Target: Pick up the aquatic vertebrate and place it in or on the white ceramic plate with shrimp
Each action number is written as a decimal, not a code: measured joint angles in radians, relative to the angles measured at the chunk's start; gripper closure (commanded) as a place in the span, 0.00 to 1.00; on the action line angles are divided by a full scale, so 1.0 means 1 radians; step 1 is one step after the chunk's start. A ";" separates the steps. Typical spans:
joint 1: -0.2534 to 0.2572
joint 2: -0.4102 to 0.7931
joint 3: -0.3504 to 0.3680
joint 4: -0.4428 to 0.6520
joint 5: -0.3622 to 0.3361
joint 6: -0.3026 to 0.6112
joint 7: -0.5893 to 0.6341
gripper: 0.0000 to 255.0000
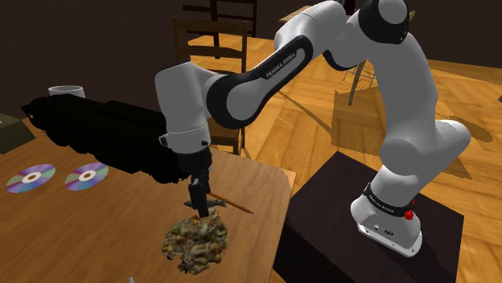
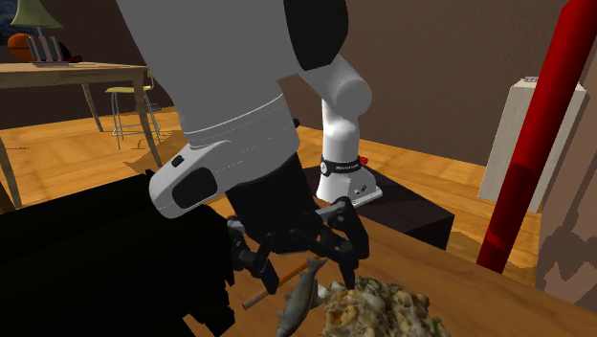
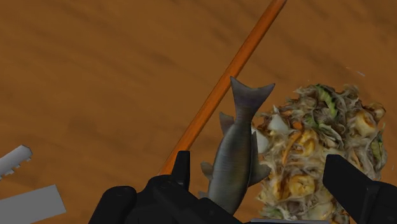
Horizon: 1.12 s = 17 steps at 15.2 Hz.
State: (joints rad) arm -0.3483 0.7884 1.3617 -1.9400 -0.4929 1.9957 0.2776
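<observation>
1. Our jaws stand apart around the fish (image 3: 234, 167), not clamping it, beside the shrimp plate (image 3: 318, 146) near the bench's stand-side edge.
2. We fear the fish falls outside the plate, because it is only at the rim.

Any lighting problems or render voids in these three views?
Shoulder view: dim overall; a pure black area covers part of the table. Second exterior view: black area again at lower left, red post brightly lit. Wrist view: even light, no glare, fish plainly lit.
</observation>
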 measured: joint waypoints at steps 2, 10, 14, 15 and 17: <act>-0.001 -0.001 0.002 0.003 0.000 0.003 0.001 1.00; 0.003 0.001 -0.001 0.003 0.001 -0.004 0.000 0.00; -0.007 -0.058 0.026 -0.010 -0.023 0.053 0.053 0.00; -0.009 -0.078 0.038 -0.009 -0.029 0.067 0.071 0.00; 0.006 -0.084 0.025 -0.011 -0.044 0.092 0.087 0.00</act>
State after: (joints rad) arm -0.3426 0.7045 1.3868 -1.9508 -0.5369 2.0877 0.3647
